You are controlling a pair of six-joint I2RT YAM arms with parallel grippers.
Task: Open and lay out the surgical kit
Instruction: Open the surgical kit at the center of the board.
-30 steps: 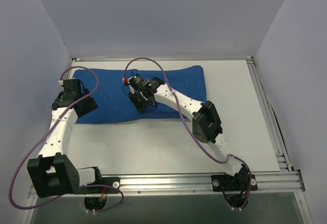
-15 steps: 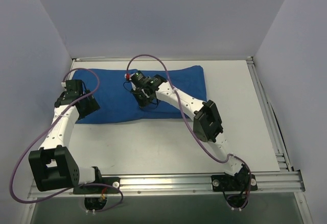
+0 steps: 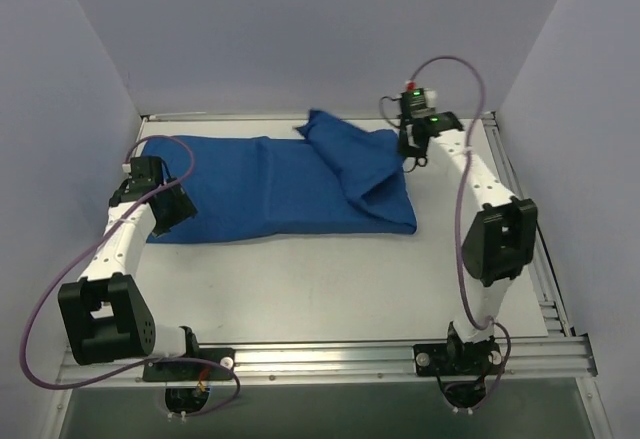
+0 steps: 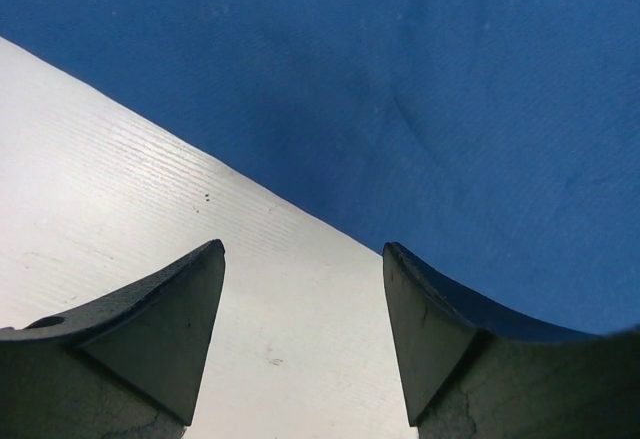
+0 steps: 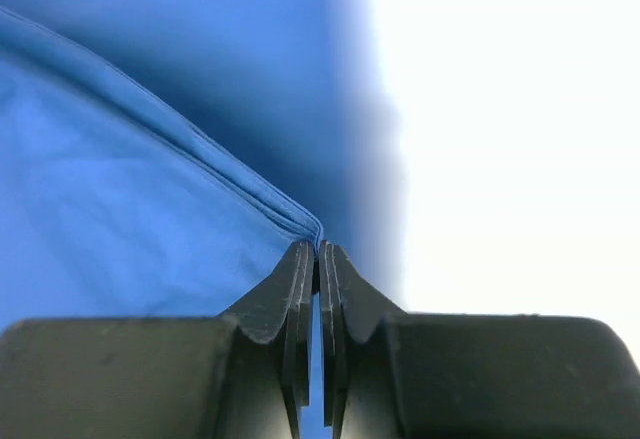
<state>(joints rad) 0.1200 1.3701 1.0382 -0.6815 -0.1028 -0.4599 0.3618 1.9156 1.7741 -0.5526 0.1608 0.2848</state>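
The royal-blue cloth wrap (image 3: 270,184) lies across the back of the table, its right flap lifted and folded over toward the right. My right gripper (image 3: 408,159) is at the wrap's right edge, shut on a hemmed corner of the cloth (image 5: 290,221). My left gripper (image 3: 168,207) is open and empty, low over the wrap's near-left edge; the wrist view shows the blue cloth (image 4: 420,99) beyond bare table. The wire-mesh tray and the steel instruments are hidden.
The white table (image 3: 300,279) has a metal rail at the near edge (image 3: 400,354) and a rail on the right side (image 3: 520,209). Grey walls close in the back and both sides.
My right gripper has swung from the wrap's middle to its right edge, pulling a flap of cloth over to the right. The left gripper has barely moved.
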